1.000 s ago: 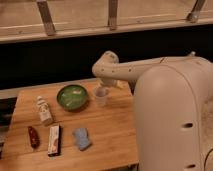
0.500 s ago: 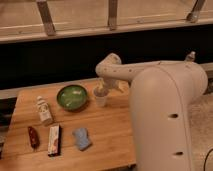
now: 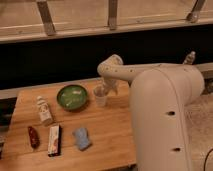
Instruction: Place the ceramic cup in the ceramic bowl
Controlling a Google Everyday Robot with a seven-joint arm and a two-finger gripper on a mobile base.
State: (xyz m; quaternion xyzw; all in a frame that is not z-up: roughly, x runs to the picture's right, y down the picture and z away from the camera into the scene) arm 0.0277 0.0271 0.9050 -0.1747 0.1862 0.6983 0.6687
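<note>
The gripper (image 3: 106, 88) is at the rim of the cup (image 3: 100, 97), which stands upright on the worktop (image 3: 110, 135) just beside the green bowl (image 3: 72, 97). Whether the gripper holds the cup cannot be told.

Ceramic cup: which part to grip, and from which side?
Take the ceramic cup by its wall just under the rim, coming from above. It stands upright, mouth up, handleless and slightly tapered, so the wall is likely the best hold. The ceramic bowl sits close beside it, so keep to the side away from the bowl. The gripper is right at the cup's rim there.
</note>
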